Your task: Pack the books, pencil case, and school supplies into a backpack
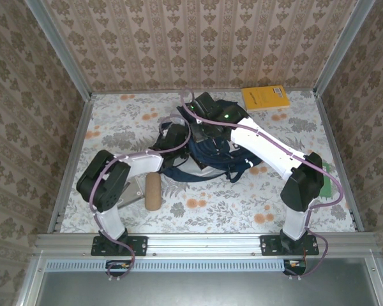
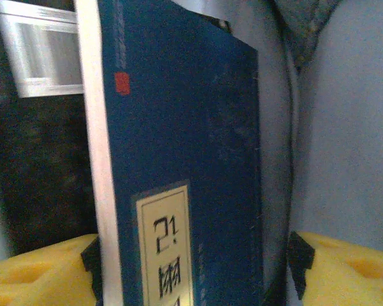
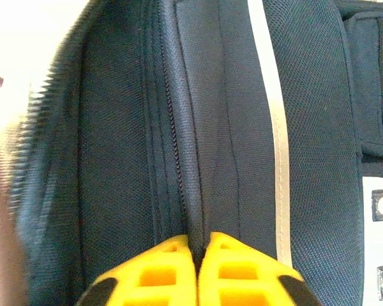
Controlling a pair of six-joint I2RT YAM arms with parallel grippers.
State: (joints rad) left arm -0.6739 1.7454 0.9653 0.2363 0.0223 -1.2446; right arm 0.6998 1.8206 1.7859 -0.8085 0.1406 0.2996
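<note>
Holding left arm bent rightward over backpack [image 1: 210, 159], keeping left gripper [image 2: 191, 271] wide open around blue book [image 2: 179, 127], not clamping. Holding right arm stretched far-left, pinching backpack seam in closed right gripper [image 3: 198, 245].

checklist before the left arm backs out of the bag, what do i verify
1. Left hand open around the thin dark blue book: ok, fingers apart.
2. Right hand pinching a fold of the large navy-blue fabric backpack: ok, shut on it.
3. Blue book fully inside the backpack: cannot tell.
4. Tan-brown soft cylindrical pouch packed: not ok, lies on the floral table beside the left arm.
5. Thin orange-yellow book packed: not ok, lies at the table's far edge.
</note>
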